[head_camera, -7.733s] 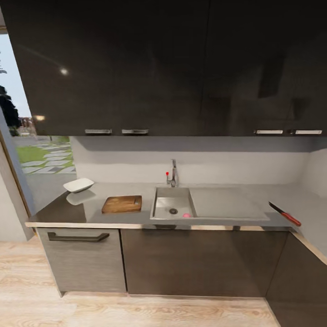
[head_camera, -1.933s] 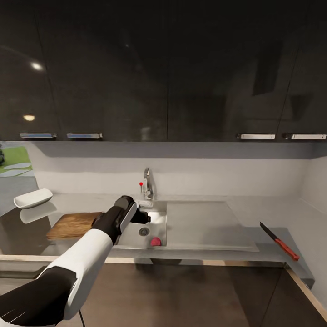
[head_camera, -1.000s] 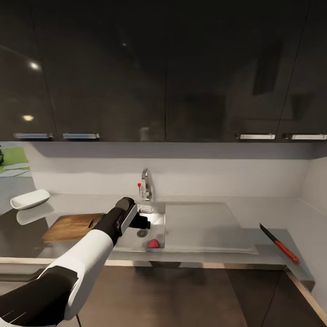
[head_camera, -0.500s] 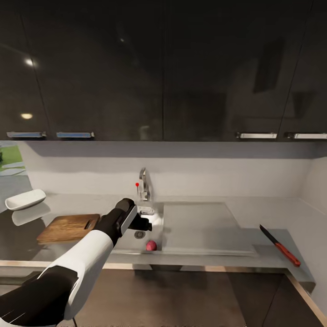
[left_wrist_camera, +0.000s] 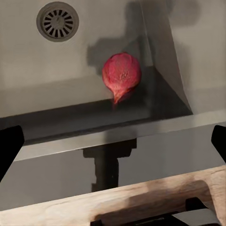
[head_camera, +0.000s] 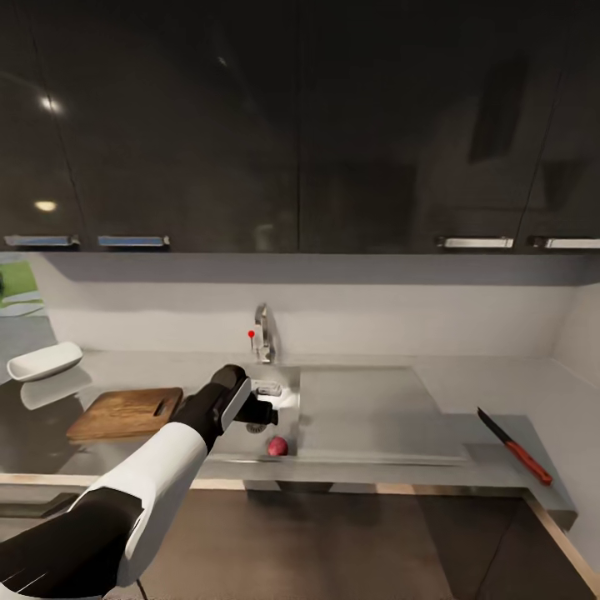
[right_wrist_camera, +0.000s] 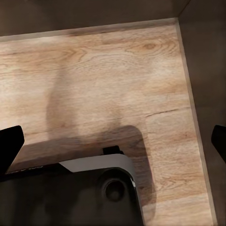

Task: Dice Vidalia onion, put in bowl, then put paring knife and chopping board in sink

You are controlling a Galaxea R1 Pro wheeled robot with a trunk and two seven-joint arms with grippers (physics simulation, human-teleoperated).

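The pinkish-red Vidalia onion lies in the sink near the basin's front wall, right of the drain. My left gripper hangs open above the basin, just behind and left of the onion, touching nothing. In the left wrist view the onion sits on the basin floor, beyond the gripper, whose fingertips stand wide apart. On the countertop left of the sink lies the chopping board, and the white bowl sits further left. At the far right lies the paring knife. My right gripper is open, empty, over wooden floor.
A chrome tap with a red knob stands behind the basin. Dark wall cabinets hang above the counter. The counter turns a corner at the right, beyond the knife. The robot's base shows below the right gripper.
Since the oldest frame the robot has come close to the counter and the left arm has risen over the sink. In the last half second only the view shifted slightly.
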